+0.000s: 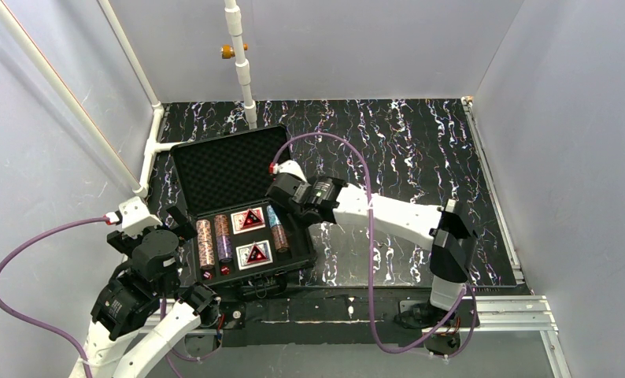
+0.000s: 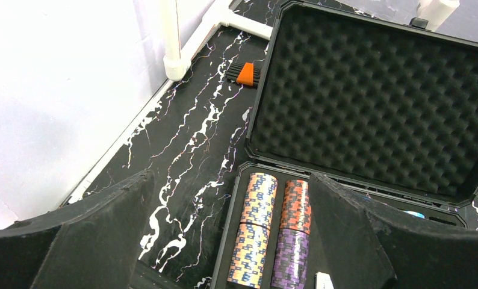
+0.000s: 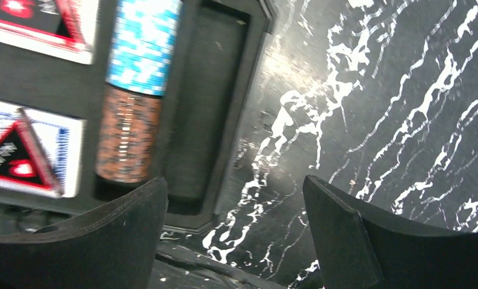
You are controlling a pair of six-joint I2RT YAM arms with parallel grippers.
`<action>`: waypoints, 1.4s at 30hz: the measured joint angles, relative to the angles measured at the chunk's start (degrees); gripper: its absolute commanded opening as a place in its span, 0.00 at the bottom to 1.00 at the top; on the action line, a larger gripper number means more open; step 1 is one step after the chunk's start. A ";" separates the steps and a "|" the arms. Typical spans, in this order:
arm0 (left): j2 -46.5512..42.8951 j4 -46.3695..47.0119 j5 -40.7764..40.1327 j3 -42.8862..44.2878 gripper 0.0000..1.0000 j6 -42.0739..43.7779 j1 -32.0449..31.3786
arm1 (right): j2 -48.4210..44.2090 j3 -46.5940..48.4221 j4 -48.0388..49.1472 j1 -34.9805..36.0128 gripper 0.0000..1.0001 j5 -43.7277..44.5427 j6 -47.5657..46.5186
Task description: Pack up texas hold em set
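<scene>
Case [image 1: 250,277] of the hold em set lies open on the left half of the table [image 1: 419,150]. Its foam-lined lid [image 1: 223,165] is tilted back toward the rear wall. The tray [image 1: 304,246] holds chips in lying rows. An orange-and-blue row [image 2: 256,229] runs along the left. Next to it is a row [image 2: 292,235] that is orange at the far end and purple at the near end. On the right is a row [image 3: 134,90] with blue chips beyond brown ones, and just right of it a slot [image 3: 203,102] shows bare foam. Between the rows lie two decks, the red deck [image 1: 249,220] farther back and the blue deck [image 1: 255,253] nearer. Each shows a red-edged triangle; whether these are printed or lie loose on top cannot be told.

The left gripper [image 2: 230,177] hovers over the tray's left wall, its fingers spread wide with nothing between them. The right gripper [image 3: 233,180] hangs over the tray's right edge beside the blue-and-brown row, its fingers also apart and holding nothing.

An orange wedge [image 2: 246,74] sits on a ribbed black piece just beside the lid's left edge. A white pipe [image 1: 242,71] stands behind the case.
</scene>
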 measured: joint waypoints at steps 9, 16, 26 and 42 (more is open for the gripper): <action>0.24 0.00 0.04 0.00 0.98 0.00 0.00 | -1.22 -10.40 3.91 -4.55 0.73 -2.82 1.22; 0.66 -0.02 0.31 0.00 0.98 0.00 0.00 | 0.79 -10.47 7.39 -5.11 0.68 -4.72 1.25; 0.76 -0.02 0.39 0.00 0.98 0.00 0.00 | 5.95 -10.47 9.09 -5.81 0.49 -5.77 1.64; 1.40 -0.02 0.39 0.00 0.98 0.02 0.00 | 6.12 -12.11 12.79 -6.62 0.09 -7.17 4.42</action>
